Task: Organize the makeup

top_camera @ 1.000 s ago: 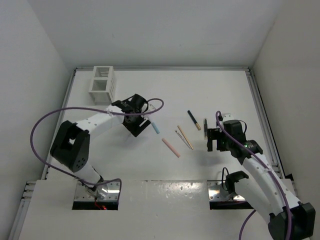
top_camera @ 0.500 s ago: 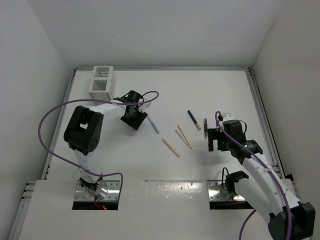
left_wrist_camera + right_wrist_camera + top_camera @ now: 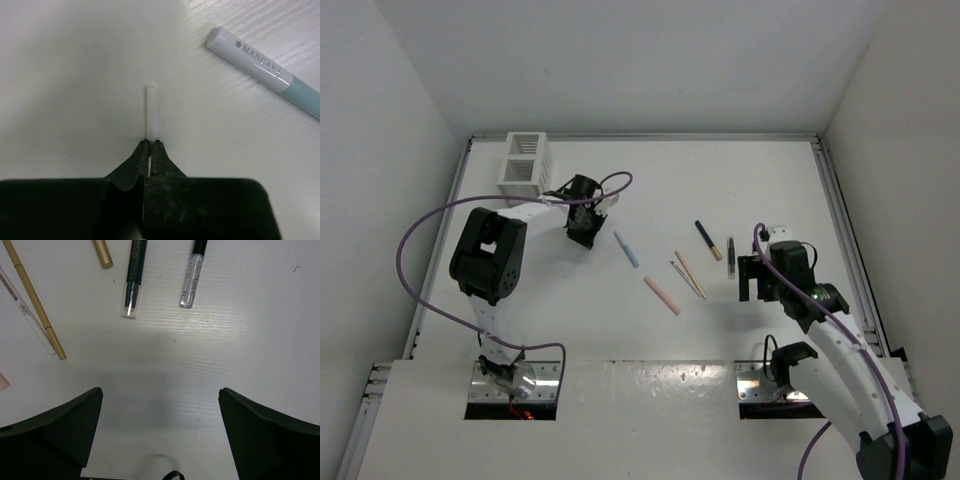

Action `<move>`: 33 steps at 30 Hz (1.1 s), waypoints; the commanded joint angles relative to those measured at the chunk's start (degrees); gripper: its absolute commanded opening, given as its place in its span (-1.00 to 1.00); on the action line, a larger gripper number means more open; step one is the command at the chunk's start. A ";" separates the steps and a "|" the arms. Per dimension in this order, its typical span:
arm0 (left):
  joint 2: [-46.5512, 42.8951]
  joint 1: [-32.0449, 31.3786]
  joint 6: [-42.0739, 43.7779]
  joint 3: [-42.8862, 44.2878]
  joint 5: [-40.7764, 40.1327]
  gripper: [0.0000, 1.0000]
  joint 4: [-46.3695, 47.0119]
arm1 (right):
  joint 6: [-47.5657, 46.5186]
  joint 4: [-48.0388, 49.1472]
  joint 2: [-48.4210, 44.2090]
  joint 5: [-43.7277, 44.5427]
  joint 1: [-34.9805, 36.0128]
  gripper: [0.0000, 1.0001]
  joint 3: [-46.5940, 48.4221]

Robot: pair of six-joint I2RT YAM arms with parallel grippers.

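Observation:
The makeup lies spread across the middle of the table. A light blue mascara stick (image 3: pixel 627 250) (image 3: pixel 265 70) lies just right of my left gripper (image 3: pixel 584 226) (image 3: pixel 150 144). That gripper is shut on the near end of a thin white stick (image 3: pixel 151 112) that lies flat and points away from it. A salmon pink stick (image 3: pixel 662 295), a tan stick (image 3: pixel 690 273) (image 3: pixel 35 302) and a black stick with gold bands (image 3: pixel 708 240) lie further right. My right gripper (image 3: pixel 752 278) (image 3: pixel 160 395) stands open over bare table, below a dark pencil (image 3: pixel 134 280) and a clear-tipped stick (image 3: pixel 192 275).
A white slatted square box (image 3: pixel 525 167) stands at the back left, close behind my left gripper. Raised rails (image 3: pixel 840 210) edge the table on the right and at the back. A purple cable (image 3: pixel 425 235) loops off the left arm.
My left gripper has come down to the table beside the light blue stick, and its jaws have gone from open to shut on the white stick. The right arm has barely moved.

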 commanded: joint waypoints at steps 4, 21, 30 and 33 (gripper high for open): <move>-4.11 1.93 -0.67 -0.09 1.59 -1.00 -0.17 | -0.48 0.33 -0.84 0.94 -0.12 1.00 0.95; -28.57 13.52 -2.17 10.65 -3.07 -1.00 18.00 | 1.36 2.18 2.93 -1.17 -0.11 1.00 1.65; -27.08 20.21 -1.64 -4.38 -4.74 -1.00 45.25 | 1.98 1.83 4.78 -3.28 0.07 1.00 3.67; -24.53 21.88 -1.64 -6.58 -4.74 -1.00 52.19 | 1.81 2.00 5.92 -3.63 0.07 1.00 5.43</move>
